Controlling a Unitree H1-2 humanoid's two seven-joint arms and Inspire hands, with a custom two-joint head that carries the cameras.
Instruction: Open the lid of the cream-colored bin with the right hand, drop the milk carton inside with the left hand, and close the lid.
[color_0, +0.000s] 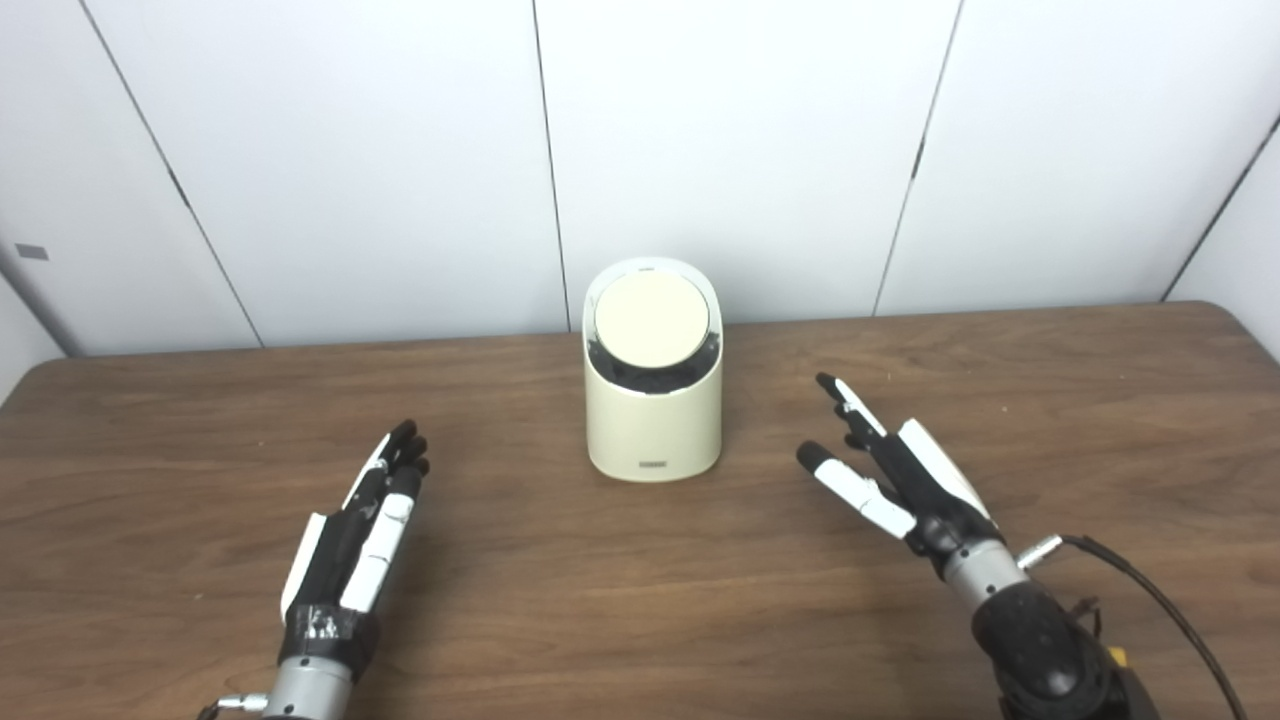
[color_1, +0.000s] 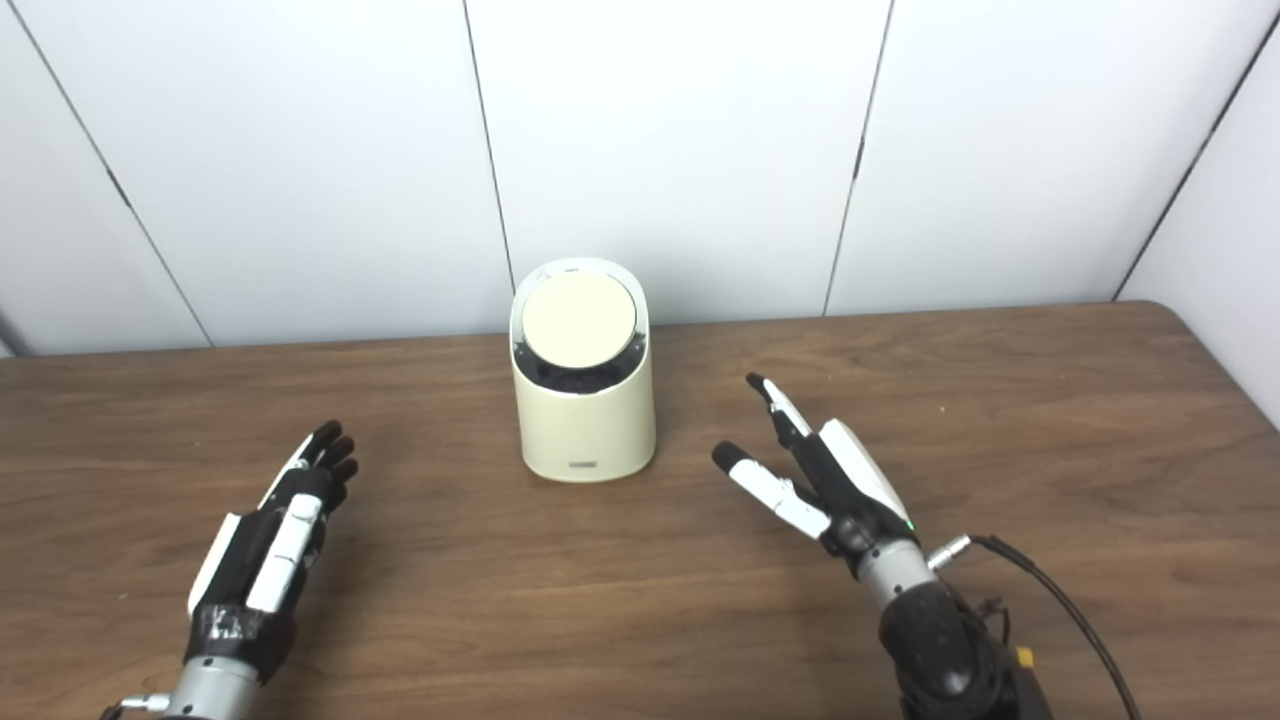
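With both hands spread and empty, the shut lid (color_0: 651, 319) of the bin (color_0: 655, 425), ahead-left of the right hand (color_0: 893, 473) fingers (color_0: 842, 393), is best lifted at its rim.

Smooth, glossy cream plastic bin (color_0: 653, 420) stands on a matt, grained wood table (color_0: 600, 580).

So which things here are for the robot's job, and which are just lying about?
For the job:
cream-colored bin
lid, shut
right hand, open
left hand, open
No milk carton is in view.

Just there:
wooden table
black cable by the right arm
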